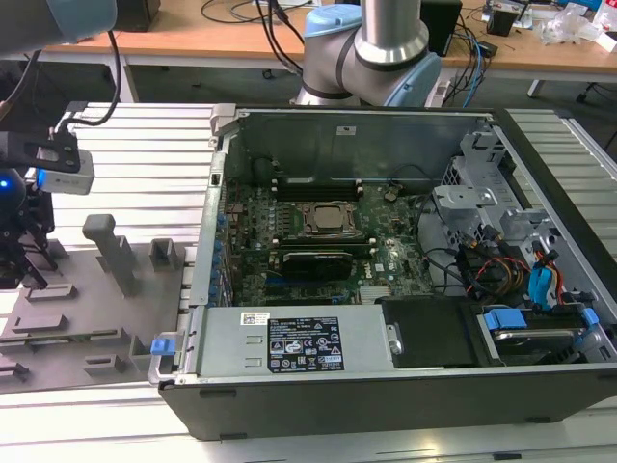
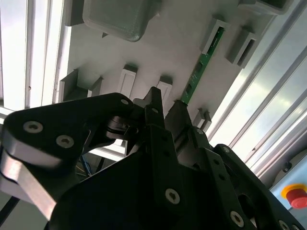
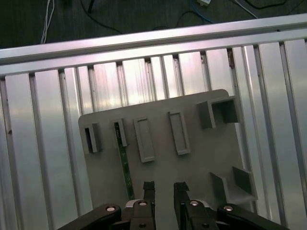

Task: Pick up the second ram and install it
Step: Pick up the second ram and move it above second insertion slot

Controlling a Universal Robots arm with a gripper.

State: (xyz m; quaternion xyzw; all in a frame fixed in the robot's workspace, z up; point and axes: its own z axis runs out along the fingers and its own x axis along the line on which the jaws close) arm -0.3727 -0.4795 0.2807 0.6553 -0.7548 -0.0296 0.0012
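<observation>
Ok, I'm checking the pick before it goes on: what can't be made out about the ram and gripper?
1. The second ram: near end hidden behind the gripper in both wrist views.
2. Height of the gripper above the grey fixture: the exterior view's left edge partly cuts it off.
3. Memory slots: too small in the exterior view to tell filled from empty.

We are looking at a ribbed aluminium table (image 1: 145, 145) that is carrying a grey plastic fixture (image 1: 145, 309) on the exterior view's left and an open computer case (image 1: 386, 386) just beside it. The second ram (image 3: 125, 167) is lying on the fixture, one end at a small upright block.
</observation>
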